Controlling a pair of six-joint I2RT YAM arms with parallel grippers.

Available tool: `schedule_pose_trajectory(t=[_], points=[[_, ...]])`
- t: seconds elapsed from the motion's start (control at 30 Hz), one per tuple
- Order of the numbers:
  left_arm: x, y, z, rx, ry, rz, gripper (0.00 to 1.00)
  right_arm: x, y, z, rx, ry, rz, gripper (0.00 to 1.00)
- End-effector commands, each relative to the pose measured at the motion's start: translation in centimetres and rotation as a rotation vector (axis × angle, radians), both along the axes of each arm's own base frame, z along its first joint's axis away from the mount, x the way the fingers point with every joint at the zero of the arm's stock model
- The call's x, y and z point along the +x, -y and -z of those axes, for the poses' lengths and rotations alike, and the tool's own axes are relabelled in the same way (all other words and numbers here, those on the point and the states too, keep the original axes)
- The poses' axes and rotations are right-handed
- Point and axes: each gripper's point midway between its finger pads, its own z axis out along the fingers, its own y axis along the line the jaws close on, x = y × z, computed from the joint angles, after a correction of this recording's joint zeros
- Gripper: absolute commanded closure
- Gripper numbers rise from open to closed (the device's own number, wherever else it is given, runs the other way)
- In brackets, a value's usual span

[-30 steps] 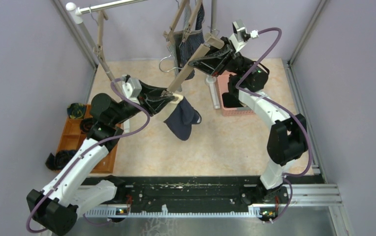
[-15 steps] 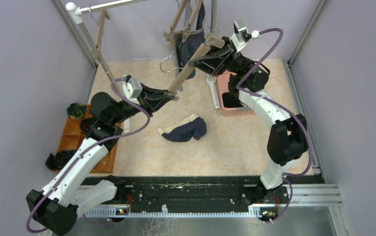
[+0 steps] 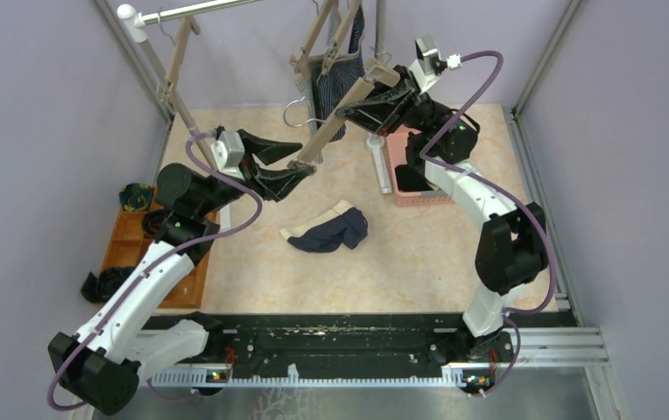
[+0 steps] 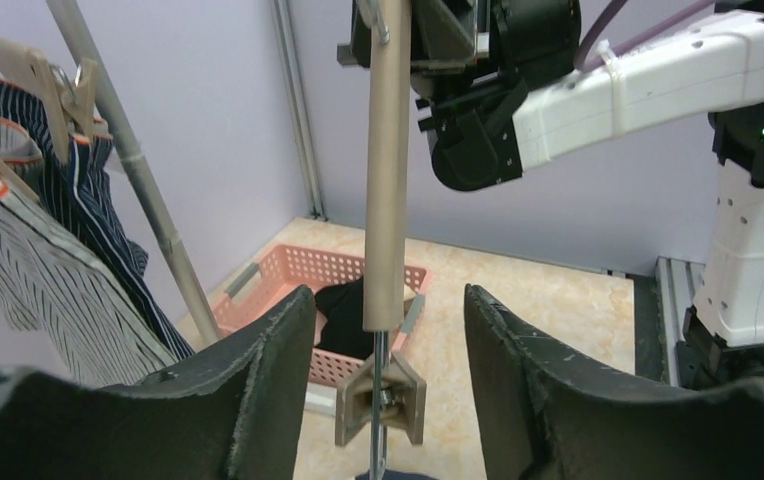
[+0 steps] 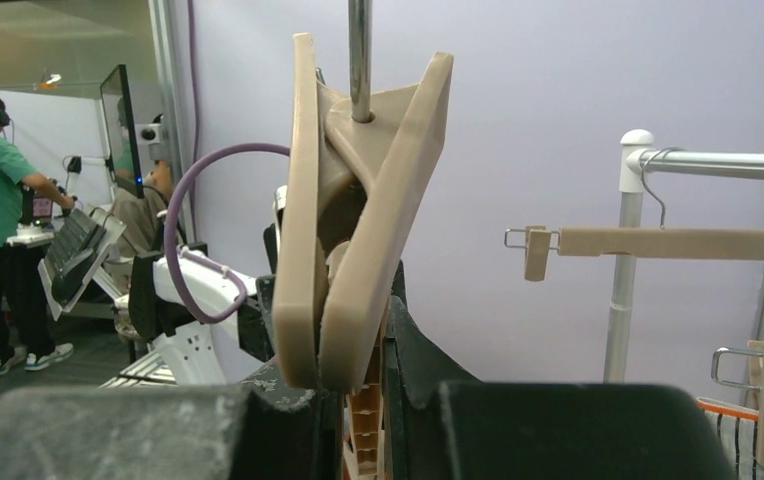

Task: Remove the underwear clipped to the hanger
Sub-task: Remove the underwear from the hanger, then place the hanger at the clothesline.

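The dark underwear (image 3: 329,232) is lying loose on the table (image 3: 401,254), left of the basket (image 3: 423,200); this piece is judged done. Left of the basket, the left gripper (image 3: 305,158) is standing wide open, holding nothing, straddling the bare lower clip of the hanger (image 3: 328,129). Above the basket, the right gripper (image 3: 370,92) is clamping the hanger's bar. Beyond the basket, the grey-white striped underwear (image 4: 18,260) and the pinstriped underwear (image 4: 98,200) are hanging clipped, so those are left to do.

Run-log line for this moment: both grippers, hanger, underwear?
left gripper: open, astride lower clip of hanger | right gripper: shut on hanger bar | dark underwear: lying loose on table | striped underwear: clipped, hanging
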Motion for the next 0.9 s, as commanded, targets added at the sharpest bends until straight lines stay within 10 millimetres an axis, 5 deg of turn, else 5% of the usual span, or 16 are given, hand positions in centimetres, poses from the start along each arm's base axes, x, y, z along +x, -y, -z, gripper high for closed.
schedule_pose_trajectory(t=[0.0,0.4,0.63,0.87], points=[[-0.5,0.1,-3.4,-0.064,0.07,0.033,0.41,-2.9,1.2,-2.6,0.073,0.111,0.009,1.0],[-0.2,1.7,-2.9,-0.078,0.032,0.138,0.62,-2.9,0.8,-2.6,0.078,0.108,0.008,1.0],[-0.4,1.6,-3.3,-0.08,0.054,0.134,0.99,-2.7,0.5,-2.4,0.075,0.099,0.006,1.0],[0.2,0.2,-4.9,-0.109,0.051,0.024,1.0,-2.3,0.3,-2.1,0.066,0.088,0.014,1.0]])
